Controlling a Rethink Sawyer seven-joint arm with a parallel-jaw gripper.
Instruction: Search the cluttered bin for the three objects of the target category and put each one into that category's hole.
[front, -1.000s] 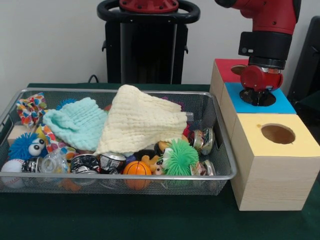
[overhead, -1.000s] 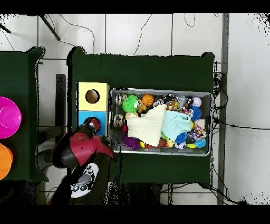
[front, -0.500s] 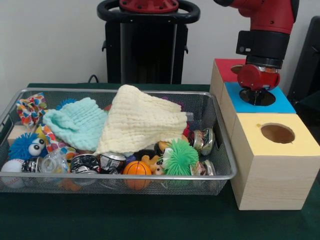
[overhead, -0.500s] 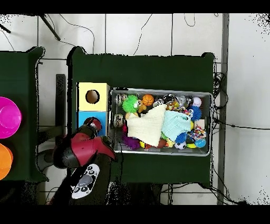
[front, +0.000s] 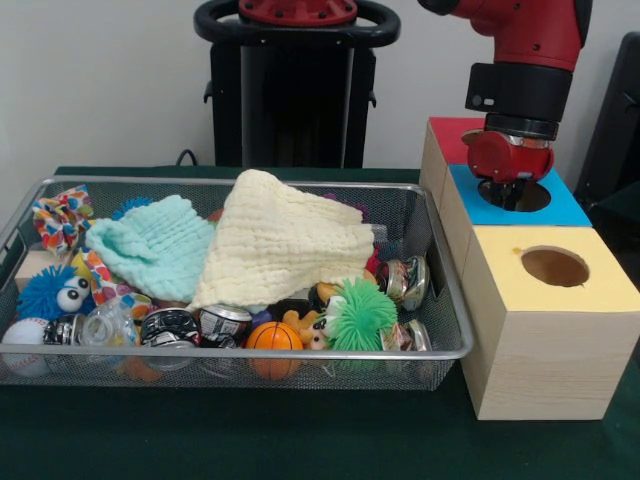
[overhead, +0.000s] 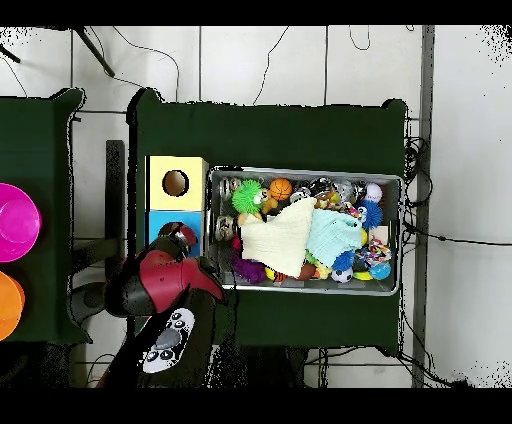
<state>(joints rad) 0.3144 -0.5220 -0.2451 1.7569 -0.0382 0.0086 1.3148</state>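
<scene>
My gripper (front: 512, 190) hangs right over the hole in the blue box (front: 565, 208), tips down inside the opening; can't tell if it's open or closed, and can't see anything held in it

Three boxes sit in a row just beside the bin's right end in the front view: red box (front: 452, 138) at the far end, blue in the middle, yellow box (front: 600, 283) nearest the table's front edge. Yellow box's hole (front: 556, 267) shows empty and dark. In the overhead view my arm (overhead: 150, 285) covers the red box and part of the blue one

Wire mesh bin (front: 240, 360) sits mid-table on the green cloth (front: 300, 440), packed full:
- cream cloth (front: 285, 240) draped over the middle of the pile, reaching toward the right end
- mint cloth (front: 155, 250) beside it on the left, touching it
- green spiky ball (front: 360, 315) near the front right corner
- small basketball (front: 273, 336) against the front wall, just left of the green ball
- blue fuzzy ball with eyes (front: 50, 292) at the left end
- baseball (front: 22, 332) in the front left corner
- colourful polka-dot bow (front: 60, 218) in the back left corner
- tins (front: 195, 325) along the front wall, more at the right end (front: 405, 280)

Which category is the target, I can't tell
</scene>
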